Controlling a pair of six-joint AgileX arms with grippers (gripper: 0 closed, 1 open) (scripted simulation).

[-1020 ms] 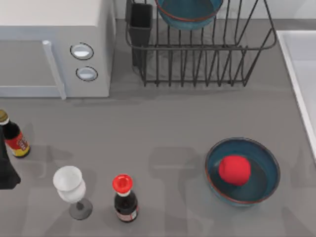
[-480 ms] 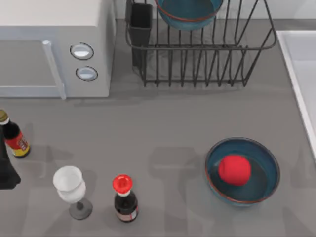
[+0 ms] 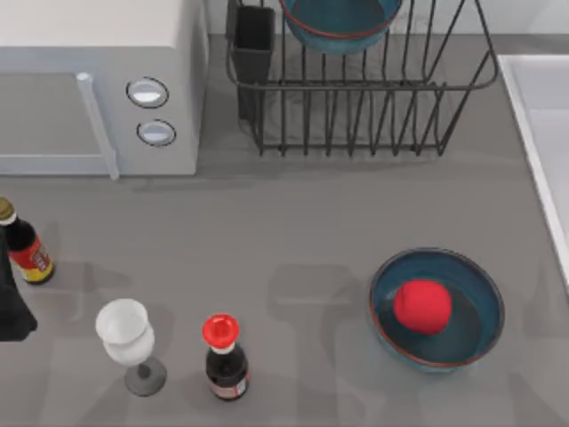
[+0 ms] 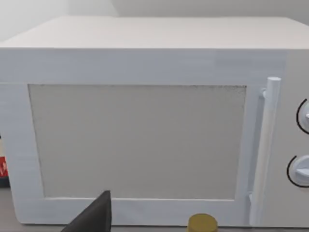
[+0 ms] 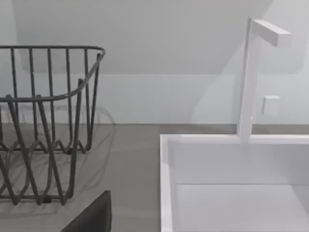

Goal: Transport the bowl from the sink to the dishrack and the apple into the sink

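I see white microwave (image 3: 98,84) top-left — two round knobs. Left edge: red-labelled bottle (image 3: 24,245). Front: wine glass (image 3: 127,342), red-capped bottle (image 3: 224,358) just beside. Faucet (image 5: 253,72) white.

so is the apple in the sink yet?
No. The apple sits inside the bowl on the table, left of the sink.

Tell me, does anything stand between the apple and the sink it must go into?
Nothing visible does. The apple lies inside a teal bowl on the counter, and between that bowl and the sink at the table's right edge is only bare grey surface.
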